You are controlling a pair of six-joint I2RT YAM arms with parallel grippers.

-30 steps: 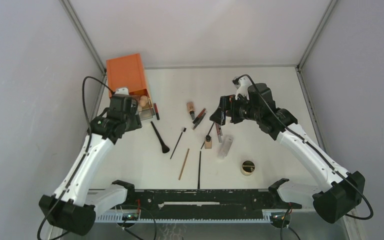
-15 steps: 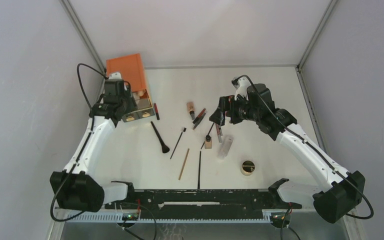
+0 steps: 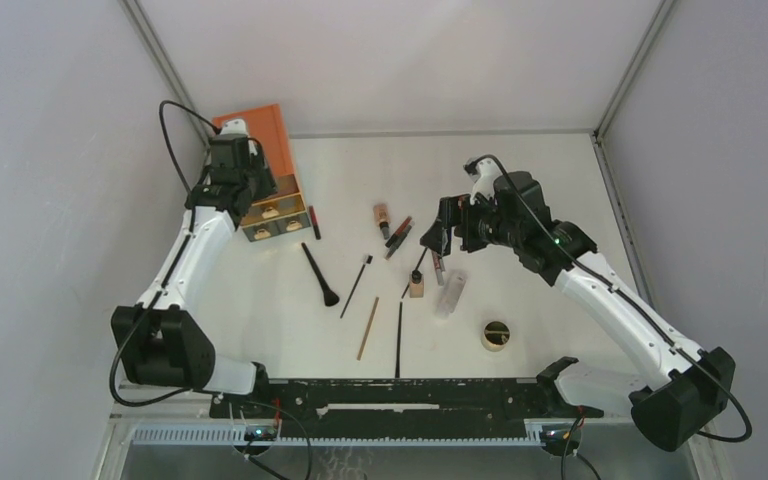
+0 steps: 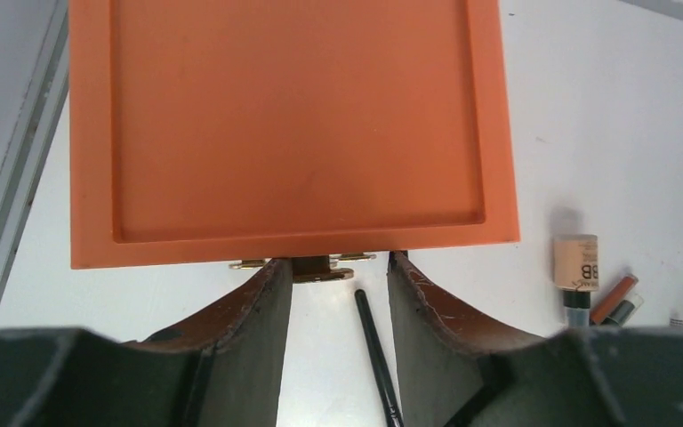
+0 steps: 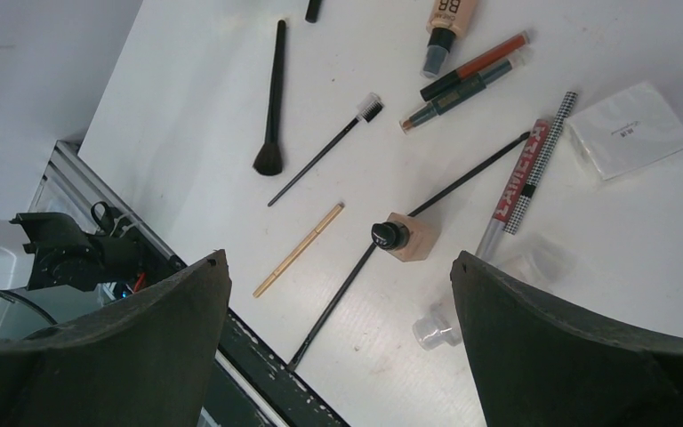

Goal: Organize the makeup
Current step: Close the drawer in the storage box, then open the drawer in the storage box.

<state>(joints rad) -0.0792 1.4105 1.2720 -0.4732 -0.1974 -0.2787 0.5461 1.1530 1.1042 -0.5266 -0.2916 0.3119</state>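
Makeup (image 3: 397,236): loose on the surface (image 3: 540,180), centre of the top view. It includes a brush (image 3: 320,275), wooden pencil (image 3: 368,328), bottle (image 5: 406,237), clear tube (image 3: 450,293) and compact (image 3: 496,335). Box (image 4: 293,124): upper left. My left hand (image 4: 339,267): part open and empty, tips at the box's front edge by the handles (image 4: 249,264), a pencil (image 4: 375,351) lying on the table well below them. My right hand (image 5: 338,258): wide open and empty, above the bottle. Risks: the left may shove the box rather than catch a handle. The right, closing here, would close on air, well above the thin brush (image 5: 471,173) and the bottle.
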